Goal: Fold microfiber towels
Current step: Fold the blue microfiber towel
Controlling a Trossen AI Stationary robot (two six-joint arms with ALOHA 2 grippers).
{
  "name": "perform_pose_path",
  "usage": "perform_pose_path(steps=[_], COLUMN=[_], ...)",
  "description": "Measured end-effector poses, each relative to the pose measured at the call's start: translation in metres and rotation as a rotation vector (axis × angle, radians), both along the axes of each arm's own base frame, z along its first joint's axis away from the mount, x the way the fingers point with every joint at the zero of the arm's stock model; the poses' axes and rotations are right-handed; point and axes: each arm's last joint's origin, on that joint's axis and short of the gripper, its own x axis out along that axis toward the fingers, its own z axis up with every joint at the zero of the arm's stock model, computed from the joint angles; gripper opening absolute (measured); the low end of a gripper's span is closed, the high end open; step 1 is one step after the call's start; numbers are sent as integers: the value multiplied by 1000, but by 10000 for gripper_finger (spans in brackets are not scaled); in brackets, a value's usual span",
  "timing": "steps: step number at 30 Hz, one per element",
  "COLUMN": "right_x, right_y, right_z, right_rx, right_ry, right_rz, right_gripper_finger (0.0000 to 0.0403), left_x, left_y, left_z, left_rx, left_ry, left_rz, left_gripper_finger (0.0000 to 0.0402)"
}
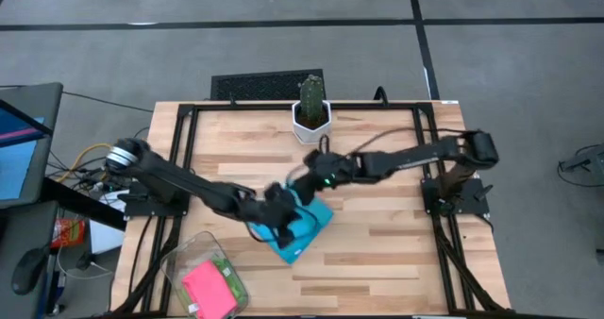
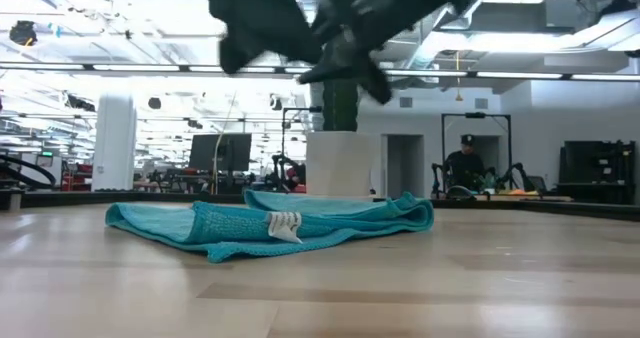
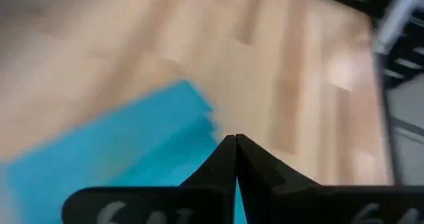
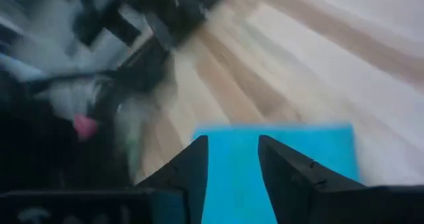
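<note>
Worktop [image 1: 377, 243], wood slats. Sky-blue microfiber towel [image 1: 304, 226] lies part-folded just in front of the potted cactus [image 1: 311, 111], long axis diagonal. Left gripper [image 1: 279, 209] hovers over its near-left edge, fingers [image 3: 218, 168] closed, holding nothing. Right gripper [image 1: 316, 173] above the far edge, fingers [image 4: 192, 168] apart, empty. Both about equally near.

- A wooden table [image 1: 377, 253] of pale planks is seen, framed by black rails.
- A cactus in a white pot [image 1: 310, 119] is placed near the table's far edge, at the middle.
- A clear plastic bin [image 1: 179, 260] is set at the table's near left corner.
- A black ribbed mat [image 1: 253, 84] is laid on the floor just beyond the table.
- A monitor [image 1: 17, 149] is seen at the left, beside the table.
- A person [image 2: 464, 164] is seen in the room behind.
</note>
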Motion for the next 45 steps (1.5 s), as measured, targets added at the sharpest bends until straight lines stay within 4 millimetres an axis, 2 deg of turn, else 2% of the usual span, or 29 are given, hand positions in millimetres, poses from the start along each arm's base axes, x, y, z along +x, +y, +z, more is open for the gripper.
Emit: perform_pose_path(steps=[3,6,8,12,16,18,22,24,29,35,39,45], right_x=[-18,-27,-27,-28,-32,-38,-38,-33,-36,-39,-39,-38], right_y=[25,52,68,87,94,95,95,97,107,103,102,108], right_z=[-4,-24,-37,-68,-77,-80,-84,-87,-96,-98,-98,-106], right_rx=[-81,-151,-169,-154,-170,-204,-227,-233,-270,-312,-305,-295], right_ry=[96,189,216,328,385,428,449,436,478,512,519,523], right_rz=[16,43,64,64,65,65,87,106,163,137,141,167], right_gripper_finger=[154,151,150,150,150,150,150,150,150,148,132,100], left_x=[-28,-50,-60,-73,-81,-83,-88,-89,-83,-79,-76,-71], left_y=[14,26,32,37,31,29,23,19,9,1,-3,-5], left_z=[22,25,16,-19,-45,-56,-76,-81,-88,-107,-116,-116], left_rx=[128,194,179,58,-86,-124,-166,-170,-195,-222,-238,-245], left_ry=[44,52,56,58,-7,-22,9,20,-7,33,48,45], left_rz=[100,188,222,284,280,286,305,298,273,265,258,250], left_gripper_finger=[0,0,0,0,0,0,0,0,0,0,0,0])
